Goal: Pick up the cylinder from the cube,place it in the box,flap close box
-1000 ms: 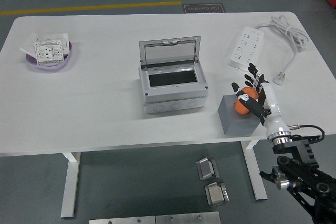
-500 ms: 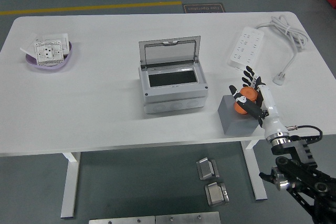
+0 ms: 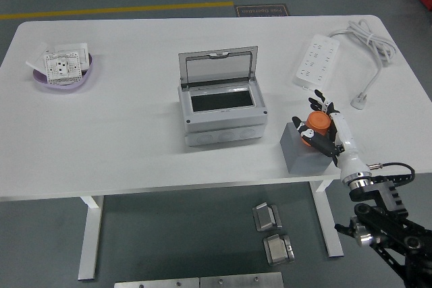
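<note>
An orange cylinder (image 3: 316, 124) stands upright on the grey cube (image 3: 300, 152) near the table's front right edge. My right hand (image 3: 321, 126) has its black fingers curled around the cylinder, shut on it. The grey box (image 3: 221, 114) sits mid-table to the left of the cube, its clear-windowed lid (image 3: 218, 67) standing open at the back and its dark inside showing. My left arm is out of the picture.
A white power strip (image 3: 314, 61) with its coiled cable (image 3: 368, 42) lies at the back right. A purple dish (image 3: 64, 72) holding white socket parts sits at the far left. The table's front edge (image 3: 202, 190) runs just below the cube.
My right hand has closed tighter around the orange cylinder and shifted slightly down. The cylinder now stands more upright on the cube.
</note>
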### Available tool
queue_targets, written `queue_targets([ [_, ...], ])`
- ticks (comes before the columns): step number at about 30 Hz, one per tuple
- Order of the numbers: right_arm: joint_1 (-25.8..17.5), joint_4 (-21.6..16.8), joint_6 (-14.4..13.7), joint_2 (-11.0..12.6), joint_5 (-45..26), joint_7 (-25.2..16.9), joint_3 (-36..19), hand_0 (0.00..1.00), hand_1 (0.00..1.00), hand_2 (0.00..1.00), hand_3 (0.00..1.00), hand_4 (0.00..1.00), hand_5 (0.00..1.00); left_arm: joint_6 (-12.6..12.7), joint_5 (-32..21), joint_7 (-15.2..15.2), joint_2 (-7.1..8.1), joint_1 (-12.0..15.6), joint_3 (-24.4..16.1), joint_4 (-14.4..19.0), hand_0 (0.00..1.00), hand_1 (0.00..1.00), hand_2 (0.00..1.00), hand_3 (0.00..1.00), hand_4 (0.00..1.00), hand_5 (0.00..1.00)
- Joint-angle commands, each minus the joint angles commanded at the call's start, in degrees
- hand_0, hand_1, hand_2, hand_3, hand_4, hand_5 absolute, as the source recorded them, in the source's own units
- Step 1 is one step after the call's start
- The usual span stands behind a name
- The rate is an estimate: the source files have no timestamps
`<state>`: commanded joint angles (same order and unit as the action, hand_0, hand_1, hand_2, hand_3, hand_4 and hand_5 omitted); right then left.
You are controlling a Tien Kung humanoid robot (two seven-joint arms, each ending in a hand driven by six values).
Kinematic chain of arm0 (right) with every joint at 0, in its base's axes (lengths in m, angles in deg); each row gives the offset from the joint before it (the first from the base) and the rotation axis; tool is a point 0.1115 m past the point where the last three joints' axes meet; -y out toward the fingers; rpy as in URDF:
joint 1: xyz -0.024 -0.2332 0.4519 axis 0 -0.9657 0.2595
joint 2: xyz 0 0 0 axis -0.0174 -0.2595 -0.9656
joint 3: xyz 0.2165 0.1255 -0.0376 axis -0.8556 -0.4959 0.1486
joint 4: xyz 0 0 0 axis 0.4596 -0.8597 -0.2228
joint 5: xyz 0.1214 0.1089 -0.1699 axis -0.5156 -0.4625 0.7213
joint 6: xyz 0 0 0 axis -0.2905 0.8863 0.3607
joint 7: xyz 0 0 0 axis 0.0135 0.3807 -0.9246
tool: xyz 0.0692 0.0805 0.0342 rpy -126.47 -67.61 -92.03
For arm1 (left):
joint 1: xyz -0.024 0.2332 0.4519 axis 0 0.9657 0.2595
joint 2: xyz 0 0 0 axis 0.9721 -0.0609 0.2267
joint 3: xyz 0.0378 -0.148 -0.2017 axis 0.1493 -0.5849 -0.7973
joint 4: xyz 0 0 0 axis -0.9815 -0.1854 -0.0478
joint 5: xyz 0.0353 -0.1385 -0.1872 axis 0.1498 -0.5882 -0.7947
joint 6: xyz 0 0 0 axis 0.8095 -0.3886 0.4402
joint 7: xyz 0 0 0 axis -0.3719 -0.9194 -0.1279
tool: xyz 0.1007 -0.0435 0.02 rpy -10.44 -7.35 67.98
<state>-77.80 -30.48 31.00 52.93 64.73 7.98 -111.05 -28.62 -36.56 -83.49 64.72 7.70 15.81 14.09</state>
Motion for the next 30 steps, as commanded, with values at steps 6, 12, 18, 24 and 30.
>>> queue_targets([
  [6, -0.01, 0.11, -0.56, 0.0, -0.77, -0.25, 0.26, 0.878, 0.913, 0.871, 0.981, 0.859, 0.18, -0.06, -0.2, 0.13, 0.0, -0.08, 0.09, 0.01, 0.663, 0.655, 0.632, 0.659, 0.602, 0.46],
  [12, 0.02, 0.18, -1.59, 0.03, 0.08, 0.34, 0.62, 0.872, 0.903, 0.856, 0.956, 0.854, 0.176, -0.1, -0.39, 0.24, -0.02, -0.14, 0.15, 0.01, 0.663, 0.655, 0.632, 0.66, 0.601, 0.459],
  [18, 0.04, -0.17, -2.24, 0.02, -0.02, 0.67, 0.89, 0.789, 0.773, 0.674, 0.852, 0.382, 0.002, -0.12, -0.81, 0.42, -0.03, -0.17, 0.37, 0.01, 0.663, 0.655, 0.633, 0.661, 0.606, 0.461],
  [24, 0.13, -0.64, -2.8, -0.02, -0.75, 0.89, 0.97, 0.722, 0.642, 0.547, 0.644, 0.002, 0.008, -0.16, -1.19, 0.58, -0.05, -0.22, 0.58, 0.04, 0.663, 0.655, 0.634, 0.664, 0.614, 0.468],
  [30, 0.26, -0.76, -2.99, -0.03, -1.04, 1.0, 1.21, 0.618, 0.497, 0.459, 0.4, 0.002, 0.002, -0.19, -1.41, 0.69, -0.08, -0.31, 0.69, 0.06, 0.663, 0.654, 0.636, 0.666, 0.618, 0.473],
])
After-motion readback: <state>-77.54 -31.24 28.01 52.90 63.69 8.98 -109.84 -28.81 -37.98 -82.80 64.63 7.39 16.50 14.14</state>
